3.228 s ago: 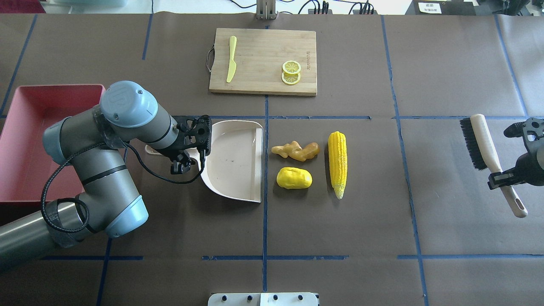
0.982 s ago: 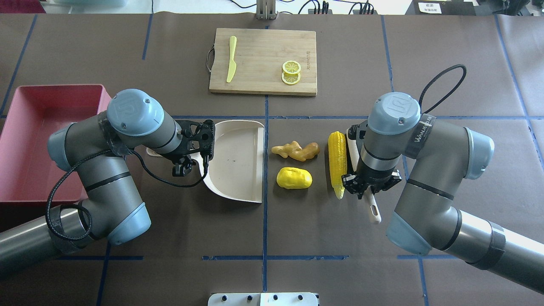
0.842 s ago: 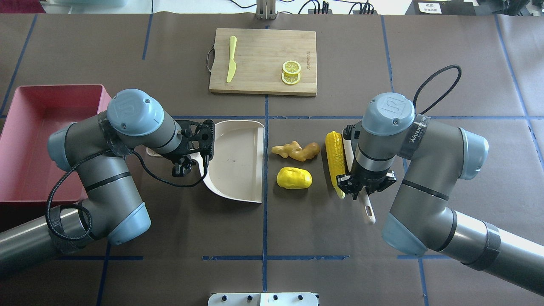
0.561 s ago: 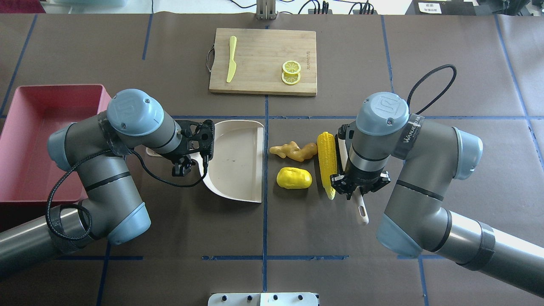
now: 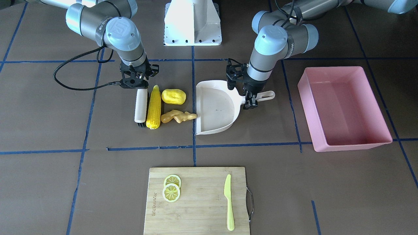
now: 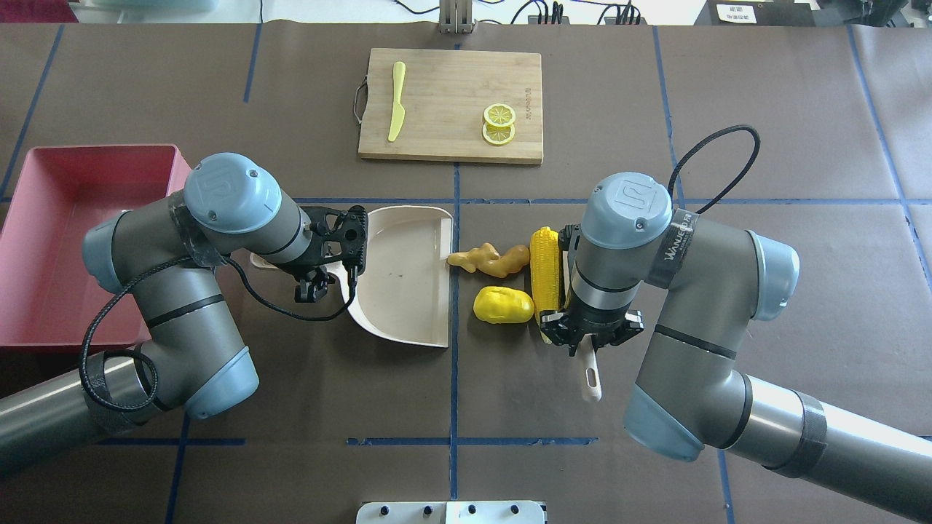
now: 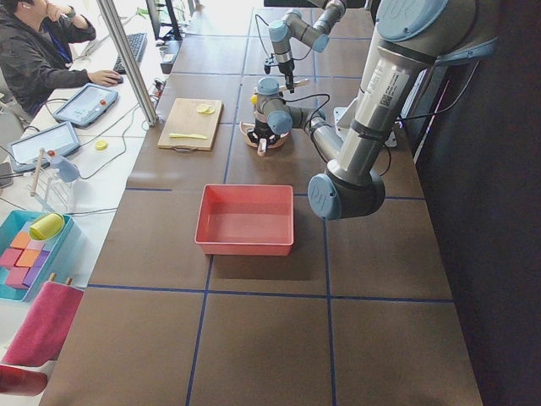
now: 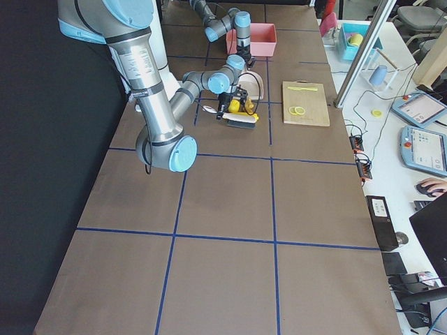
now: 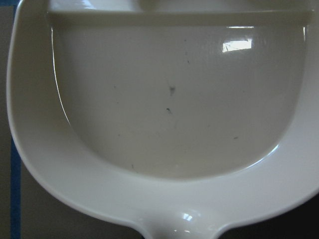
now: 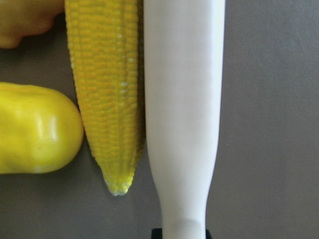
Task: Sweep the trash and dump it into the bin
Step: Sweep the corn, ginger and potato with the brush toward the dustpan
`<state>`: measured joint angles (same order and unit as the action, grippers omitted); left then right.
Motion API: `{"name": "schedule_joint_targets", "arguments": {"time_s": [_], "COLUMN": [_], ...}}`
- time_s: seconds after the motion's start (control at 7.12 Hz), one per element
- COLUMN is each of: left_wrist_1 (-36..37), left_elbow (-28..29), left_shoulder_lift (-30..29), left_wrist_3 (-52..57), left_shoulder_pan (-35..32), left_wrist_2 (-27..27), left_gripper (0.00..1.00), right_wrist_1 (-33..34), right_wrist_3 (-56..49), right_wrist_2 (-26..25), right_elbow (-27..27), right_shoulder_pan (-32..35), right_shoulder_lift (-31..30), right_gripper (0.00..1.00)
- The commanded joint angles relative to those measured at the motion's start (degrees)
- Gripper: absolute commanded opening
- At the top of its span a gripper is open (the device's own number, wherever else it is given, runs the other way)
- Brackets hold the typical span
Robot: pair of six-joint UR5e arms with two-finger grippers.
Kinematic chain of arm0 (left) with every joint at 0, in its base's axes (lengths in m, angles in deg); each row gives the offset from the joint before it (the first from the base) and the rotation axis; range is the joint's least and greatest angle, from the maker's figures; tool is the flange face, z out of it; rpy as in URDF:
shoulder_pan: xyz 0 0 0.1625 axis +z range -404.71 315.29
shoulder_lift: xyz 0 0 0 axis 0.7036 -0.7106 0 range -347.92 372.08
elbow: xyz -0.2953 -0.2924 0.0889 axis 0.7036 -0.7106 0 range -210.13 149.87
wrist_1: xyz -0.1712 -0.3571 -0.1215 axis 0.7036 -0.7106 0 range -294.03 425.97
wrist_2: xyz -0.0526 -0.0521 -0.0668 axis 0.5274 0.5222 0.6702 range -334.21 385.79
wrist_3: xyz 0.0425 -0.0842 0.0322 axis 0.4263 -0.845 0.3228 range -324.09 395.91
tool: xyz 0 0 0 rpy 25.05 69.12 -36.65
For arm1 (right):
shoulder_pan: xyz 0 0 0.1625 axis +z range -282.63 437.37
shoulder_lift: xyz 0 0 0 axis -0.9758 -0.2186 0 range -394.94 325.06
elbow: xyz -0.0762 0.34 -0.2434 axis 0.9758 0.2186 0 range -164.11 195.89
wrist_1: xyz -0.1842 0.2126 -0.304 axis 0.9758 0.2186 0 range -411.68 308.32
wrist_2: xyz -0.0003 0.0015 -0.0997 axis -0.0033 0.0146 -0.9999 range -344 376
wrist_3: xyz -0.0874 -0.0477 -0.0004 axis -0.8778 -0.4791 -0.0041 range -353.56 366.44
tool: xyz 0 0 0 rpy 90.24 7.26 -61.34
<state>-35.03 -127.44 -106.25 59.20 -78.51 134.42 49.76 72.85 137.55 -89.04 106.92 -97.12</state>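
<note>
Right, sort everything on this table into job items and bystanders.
Job: yellow toy corn cob, rounded yellow potato-like lump, knobbly tan-orange ginger root, beige plastic dustpan, white-handled brush, large pink plastic tub.
Lying about: bamboo cutting board, two lemon slices, yellow-green plastic knife.

Bright even overhead light, soft shadows, glare on dustpan [image 9: 237, 45].

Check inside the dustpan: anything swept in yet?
Nothing yet: the dustpan shows only dark specks. The ginger root reaches its open lip; whether onto it, I cannot tell. The left gripper hides the middle of the handle from overhead.
</note>
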Motion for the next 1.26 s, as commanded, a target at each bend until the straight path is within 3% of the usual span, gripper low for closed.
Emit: {"name": "schedule_joint_targets", "arguments": {"time_s": [0.0,1.12], "left_wrist_1": [0.01,0.01], "left_elbow": [0.02,-0.24], "left_shoulder_lift": [0.02,0.02], "left_wrist_3": [0.00,-0.09], "left_shoulder_pan": [-0.04,-0.04], "left_wrist_2": [0.00,0.00], "left_gripper": [0.00,0.00], "right_wrist_1": [-0.01,-0.01], "right_wrist_3": [3.02,9.26], "right_wrist_2": [0.00,0.00], "right_elbow": [0.07,7.53], "right_shoulder_pan": [-0.89,-3.08], "right_shoulder_lift": [1.27,10.22], "right_gripper": [0.00,0.00]}}
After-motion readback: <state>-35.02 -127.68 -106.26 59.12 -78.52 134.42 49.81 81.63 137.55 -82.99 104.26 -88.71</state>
